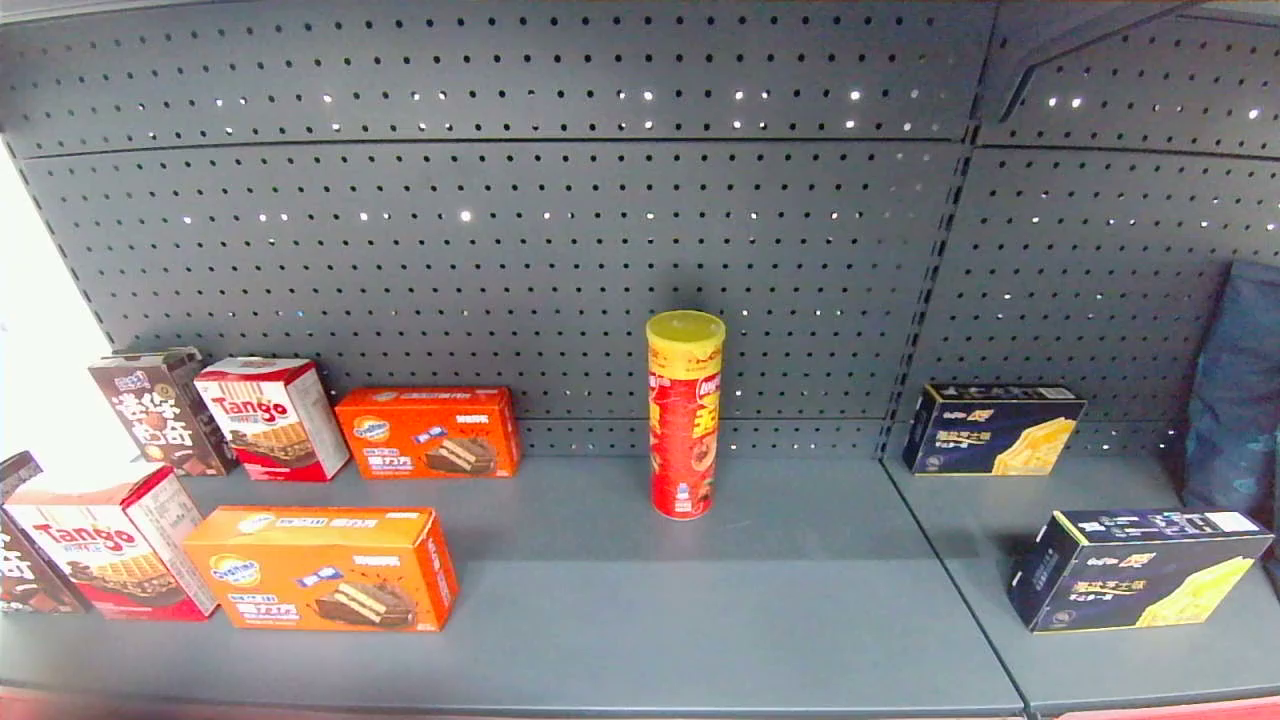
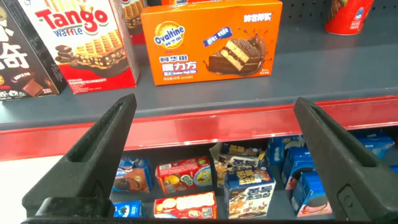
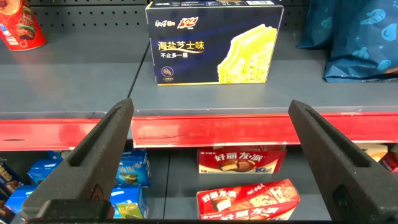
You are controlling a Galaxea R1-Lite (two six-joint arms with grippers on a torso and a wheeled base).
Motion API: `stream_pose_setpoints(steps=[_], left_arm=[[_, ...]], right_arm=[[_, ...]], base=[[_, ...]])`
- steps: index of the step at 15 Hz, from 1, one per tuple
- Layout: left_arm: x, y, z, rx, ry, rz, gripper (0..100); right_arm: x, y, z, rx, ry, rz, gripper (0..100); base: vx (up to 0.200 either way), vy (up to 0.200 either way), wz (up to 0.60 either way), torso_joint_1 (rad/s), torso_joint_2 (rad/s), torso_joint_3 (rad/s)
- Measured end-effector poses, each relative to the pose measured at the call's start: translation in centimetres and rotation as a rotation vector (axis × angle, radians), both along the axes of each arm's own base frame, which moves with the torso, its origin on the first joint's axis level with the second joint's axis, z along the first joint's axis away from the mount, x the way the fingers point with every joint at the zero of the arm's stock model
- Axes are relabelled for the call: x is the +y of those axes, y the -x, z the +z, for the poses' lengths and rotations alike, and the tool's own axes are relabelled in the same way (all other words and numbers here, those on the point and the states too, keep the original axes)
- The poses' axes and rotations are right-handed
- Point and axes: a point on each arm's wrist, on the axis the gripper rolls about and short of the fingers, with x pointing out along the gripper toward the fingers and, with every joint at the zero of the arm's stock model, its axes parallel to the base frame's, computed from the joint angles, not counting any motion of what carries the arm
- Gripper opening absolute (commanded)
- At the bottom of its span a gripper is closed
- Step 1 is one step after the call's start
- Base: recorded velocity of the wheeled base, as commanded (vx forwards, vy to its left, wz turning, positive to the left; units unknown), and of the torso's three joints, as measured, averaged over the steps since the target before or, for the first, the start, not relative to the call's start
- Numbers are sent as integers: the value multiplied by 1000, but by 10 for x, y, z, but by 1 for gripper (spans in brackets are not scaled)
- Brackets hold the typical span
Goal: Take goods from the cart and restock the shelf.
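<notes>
Since left gripper (image 2: pixel 214 106) and right gripper (image 3: pixel 209 107) hang wide open and empty facing the grey metal shelf (image 1: pixel 600 600), best fetch stock first, then fill the gap straight ahead.

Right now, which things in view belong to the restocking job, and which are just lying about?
Job:
shelf
orange boxes
wafer boxes
chip canister
dark blue boxes
left claw and right claw, both open and empty

Probably just lying about:
blue patterned bag at the shelf's right end
packs on the lower shelf
</notes>
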Motion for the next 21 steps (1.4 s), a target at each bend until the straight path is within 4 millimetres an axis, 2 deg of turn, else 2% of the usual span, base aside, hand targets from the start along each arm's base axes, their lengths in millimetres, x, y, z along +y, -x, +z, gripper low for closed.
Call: stream_pose_setpoints(steps=[11,21], left_arm=[[0,0,0,0,0,0,100],[0,0,0,0,1,0,100]], right_arm=[[0,0,0,-1,0,0,100],[0,0,0,1,-1,0,100]], base=[[0,0,0,0,0,0],[0,0,600,5,0,3]])
